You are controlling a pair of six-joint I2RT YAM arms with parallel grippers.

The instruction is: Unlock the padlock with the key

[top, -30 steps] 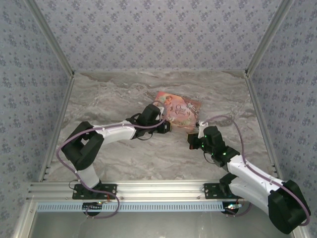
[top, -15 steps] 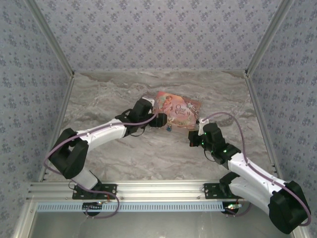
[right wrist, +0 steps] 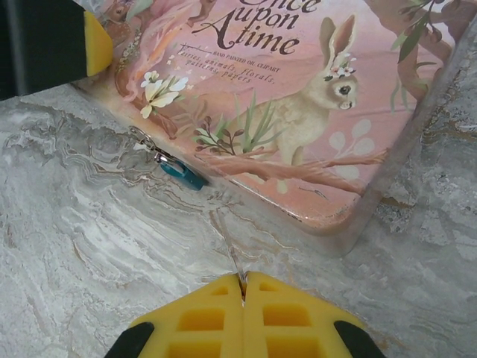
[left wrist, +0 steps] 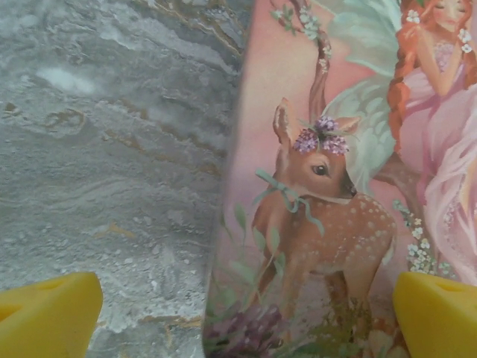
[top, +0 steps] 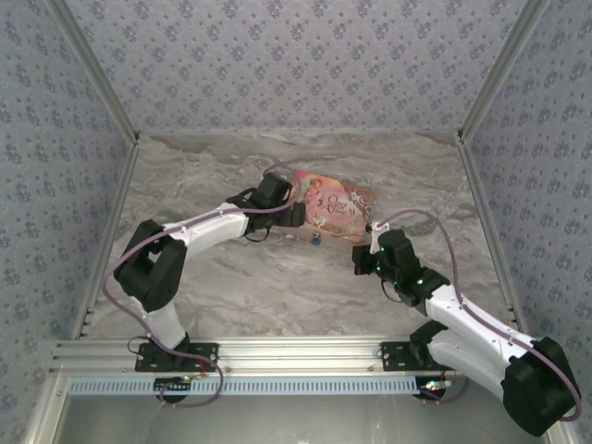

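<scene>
Padlock (right wrist: 182,173) on table (right wrist: 82,246), against lower edge of book (right wrist: 298,112), left of centre in right wrist view; long axis upper left (shackle (right wrist: 145,140)) to lower right. Right pincer (right wrist: 242,287) shut on thin key (right wrist: 235,266); padlock up-left of tips. Left pincer (left wrist: 242,321) wide, empty, over book's left edge; judged marginally nearer
</scene>
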